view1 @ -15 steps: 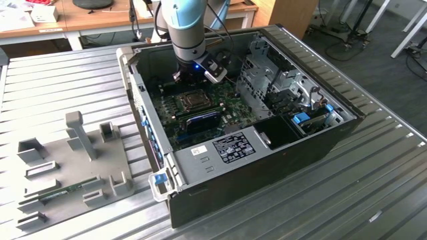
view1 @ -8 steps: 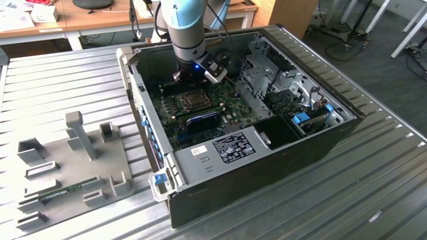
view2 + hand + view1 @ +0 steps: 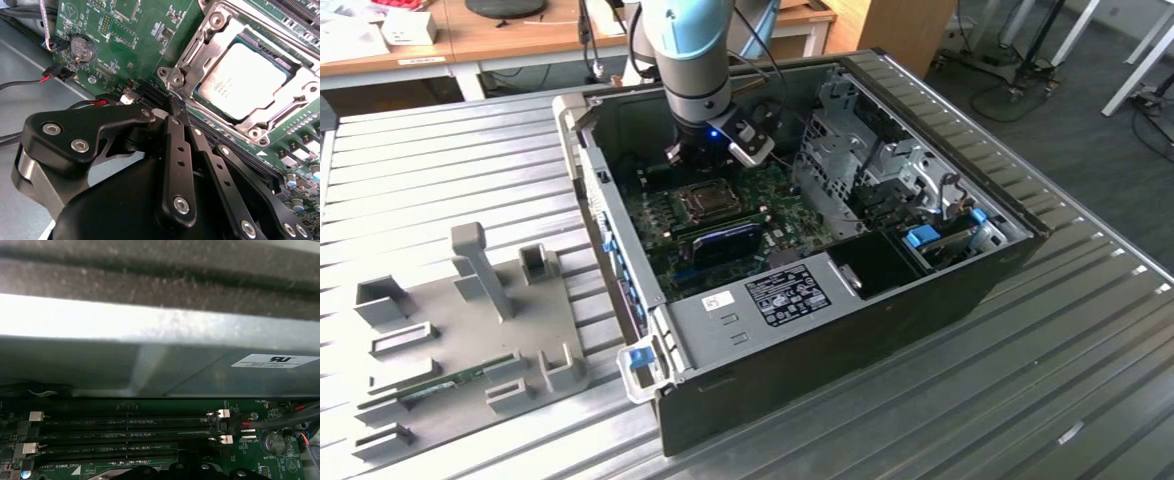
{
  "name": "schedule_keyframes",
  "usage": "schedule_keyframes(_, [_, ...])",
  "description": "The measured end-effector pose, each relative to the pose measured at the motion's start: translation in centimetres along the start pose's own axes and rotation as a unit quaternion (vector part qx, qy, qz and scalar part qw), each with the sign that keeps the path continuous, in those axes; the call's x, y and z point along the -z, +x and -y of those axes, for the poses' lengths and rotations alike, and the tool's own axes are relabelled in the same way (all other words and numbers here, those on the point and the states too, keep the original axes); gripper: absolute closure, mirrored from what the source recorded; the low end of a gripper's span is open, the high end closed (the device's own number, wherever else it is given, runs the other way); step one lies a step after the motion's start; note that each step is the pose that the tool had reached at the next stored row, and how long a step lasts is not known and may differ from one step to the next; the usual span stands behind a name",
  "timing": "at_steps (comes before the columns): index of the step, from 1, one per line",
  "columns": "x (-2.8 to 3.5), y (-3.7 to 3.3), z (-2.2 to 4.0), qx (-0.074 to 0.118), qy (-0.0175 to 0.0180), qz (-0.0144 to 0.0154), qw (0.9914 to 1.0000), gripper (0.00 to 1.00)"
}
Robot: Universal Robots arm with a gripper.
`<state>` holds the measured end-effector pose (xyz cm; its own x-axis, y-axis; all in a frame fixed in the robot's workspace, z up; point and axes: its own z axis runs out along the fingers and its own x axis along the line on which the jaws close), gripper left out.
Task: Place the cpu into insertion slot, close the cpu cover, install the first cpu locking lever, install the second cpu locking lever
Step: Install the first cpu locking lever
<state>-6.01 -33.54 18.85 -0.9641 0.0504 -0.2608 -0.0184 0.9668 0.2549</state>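
Observation:
The cpu (image 3: 245,80) lies flat in its socket on the green motherboard, its dull grey top showing through the window of the cpu cover (image 3: 200,52). The cover lies down around the chip. My gripper (image 3: 175,107) is shut with nothing between its black fingers, its tip just off the corner of the socket frame, over the memory slots. In the exterior view the gripper (image 3: 699,158) hangs inside the open computer case, just behind the cpu (image 3: 710,201). I cannot tell how the locking levers stand.
Memory slots (image 3: 125,432) run along the board below the case wall (image 3: 150,365). A coin battery (image 3: 81,48) and red and black cables (image 3: 55,75) lie beside the gripper. A drive cage (image 3: 854,150) stands to the exterior view's right. A grey fixture plate (image 3: 467,330) lies outside the case.

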Motion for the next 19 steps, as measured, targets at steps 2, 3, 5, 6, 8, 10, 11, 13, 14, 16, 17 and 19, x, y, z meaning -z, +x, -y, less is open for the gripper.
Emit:
schedule_keyframes(2, [0.00, 0.01, 0.02, 0.000, -0.0001, 0.0001, 1.00000, 0.89])
schedule_keyframes(3, [0.01, 0.01, 0.04, 0.000, -0.0001, 0.0002, 1.00000, 0.89])
schedule_keyframes(5, [0.01, 0.01, 0.06, 0.000, 0.0000, 0.0002, 1.00000, 0.89])
schedule_keyframes(6, [0.01, 0.00, 0.06, 0.000, 0.0000, 0.0002, 1.00000, 0.89])
schedule_keyframes(8, [0.02, 0.01, 0.08, 0.000, 0.0000, 0.0002, 1.00000, 0.89])
schedule_keyframes(10, [0.03, 0.01, 0.12, 0.000, -0.0002, 0.0002, 1.00000, 0.89])
schedule_keyframes(11, [0.03, 0.00, 0.14, 0.000, -0.0003, 0.0002, 1.00000, 0.89])
schedule_keyframes(13, [0.04, 0.00, 0.14, 0.000, -0.0003, 0.0003, 1.00000, 0.89])
schedule_keyframes(14, [0.04, 0.00, 0.14, 0.000, -0.0004, 0.0005, 1.00000, 0.89])
schedule_keyframes(16, [0.04, 0.00, 0.15, 0.000, -0.0006, 0.0011, 1.00000, 0.89])
schedule_keyframes(17, [0.04, 0.01, 0.15, 0.000, -0.0007, 0.0014, 1.00000, 0.89])
schedule_keyframes(19, [0.04, 0.01, 0.15, 0.000, -0.0008, 0.0016, 1.00000, 0.89])
